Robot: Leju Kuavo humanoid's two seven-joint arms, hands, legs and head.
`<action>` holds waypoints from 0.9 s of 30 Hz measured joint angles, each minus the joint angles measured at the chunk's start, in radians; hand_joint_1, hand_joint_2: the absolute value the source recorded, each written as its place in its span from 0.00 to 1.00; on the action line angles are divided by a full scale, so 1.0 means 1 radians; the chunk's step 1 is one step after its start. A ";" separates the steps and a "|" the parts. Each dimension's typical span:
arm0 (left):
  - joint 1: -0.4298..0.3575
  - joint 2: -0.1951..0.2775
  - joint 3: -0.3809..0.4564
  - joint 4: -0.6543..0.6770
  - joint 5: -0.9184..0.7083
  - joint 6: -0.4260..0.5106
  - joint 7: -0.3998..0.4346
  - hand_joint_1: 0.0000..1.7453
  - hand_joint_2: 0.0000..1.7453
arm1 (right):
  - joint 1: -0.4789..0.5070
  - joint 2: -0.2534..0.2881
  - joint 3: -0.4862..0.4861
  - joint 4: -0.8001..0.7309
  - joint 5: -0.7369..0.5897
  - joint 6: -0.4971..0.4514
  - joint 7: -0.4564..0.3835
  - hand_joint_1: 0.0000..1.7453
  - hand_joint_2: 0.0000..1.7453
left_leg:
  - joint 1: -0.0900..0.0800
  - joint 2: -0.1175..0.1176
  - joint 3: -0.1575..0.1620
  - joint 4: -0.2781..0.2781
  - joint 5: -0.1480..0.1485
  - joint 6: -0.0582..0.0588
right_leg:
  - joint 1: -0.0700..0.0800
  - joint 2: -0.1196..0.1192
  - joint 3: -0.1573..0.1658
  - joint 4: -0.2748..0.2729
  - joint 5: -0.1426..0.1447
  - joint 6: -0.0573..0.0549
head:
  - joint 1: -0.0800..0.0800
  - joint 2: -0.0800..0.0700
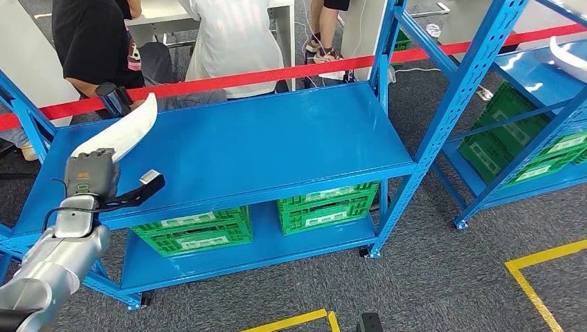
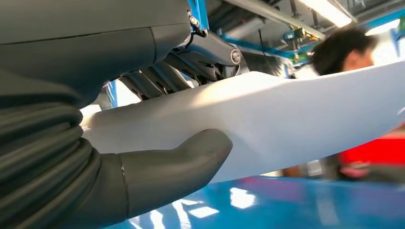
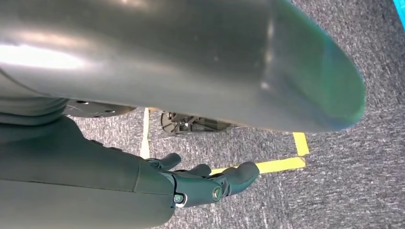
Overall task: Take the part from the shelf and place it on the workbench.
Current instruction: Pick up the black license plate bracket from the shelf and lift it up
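A long white curved part (image 1: 124, 129) is held in my left hand (image 1: 93, 176) over the left end of the blue rack's top (image 1: 263, 145) shelf. In the left wrist view the thumb (image 2: 181, 162) presses under the white part (image 2: 286, 119) and the dark fingers (image 2: 191, 62) close over its other side; the part sits a little above the blue surface (image 2: 286, 205). My right hand (image 3: 205, 183) hangs beside my body over grey carpet, fingers loosely apart, holding nothing.
Green crates (image 1: 201, 232) stand on the lower shelf. A second blue rack (image 1: 533, 90) at the right holds another white part (image 1: 571, 55) and green crates. Red tape (image 1: 277, 72) runs behind the rack, with people beyond it. Yellow floor lines (image 1: 540, 290) mark the carpet.
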 joint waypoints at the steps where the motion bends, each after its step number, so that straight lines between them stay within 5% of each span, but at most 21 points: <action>1: 0.001 -0.011 0.027 -0.007 0.068 0.000 -0.072 1.00 1.00 | 0.001 0.000 0.000 0.000 -0.001 0.001 0.000 0.00 0.00 | 0.000 0.000 0.000 0.000 0.000 0.000 | 0.000 0.000 0.000 0.000 0.000 0.000 | 0.000 0.000; 6: 0.039 -0.093 0.207 -0.076 0.479 -0.226 -0.480 1.00 1.00 | 0.013 -0.001 -0.011 0.000 -0.013 0.005 0.002 0.00 0.00 | -0.001 0.000 0.000 0.000 -0.001 0.001 | -0.002 0.000 0.000 0.000 0.000 0.000 | 0.000 0.000; 9: 0.098 -0.140 0.288 -0.168 0.696 -0.438 -0.598 1.00 1.00 | 0.018 -0.003 -0.022 0.000 -0.015 0.005 0.015 0.00 0.00 | -0.001 0.001 0.000 0.000 -0.002 0.002 | -0.002 0.002 0.000 0.000 0.000 0.001 | 0.000 0.000; 13: 0.244 -0.163 0.305 -0.388 0.969 -0.742 -0.616 1.00 1.00 | 0.025 -0.010 -0.025 0.000 -0.001 0.012 0.046 0.00 0.00 | -0.001 0.005 0.001 0.000 -0.004 0.003 | -0.003 0.006 0.000 0.000 -0.001 0.001 | 0.000 0.000; 16: 0.377 -0.167 0.294 -0.591 1.128 -0.884 -0.611 1.00 1.00 | 0.033 -0.015 -0.027 0.000 0.005 0.016 0.062 0.00 0.00 | -0.001 0.006 0.001 0.000 -0.005 0.003 | -0.003 0.006 -0.001 0.000 -0.003 0.003 | 0.000 0.000; 27: 0.724 -0.168 0.225 -1.122 1.310 -1.036 -0.619 1.00 1.00 | 0.041 -0.037 -0.027 0.000 0.056 0.043 0.089 0.00 0.00 | -0.002 0.004 0.002 0.001 -0.010 0.006 | -0.004 0.004 0.002 -0.001 -0.006 0.006 | 0.000 0.000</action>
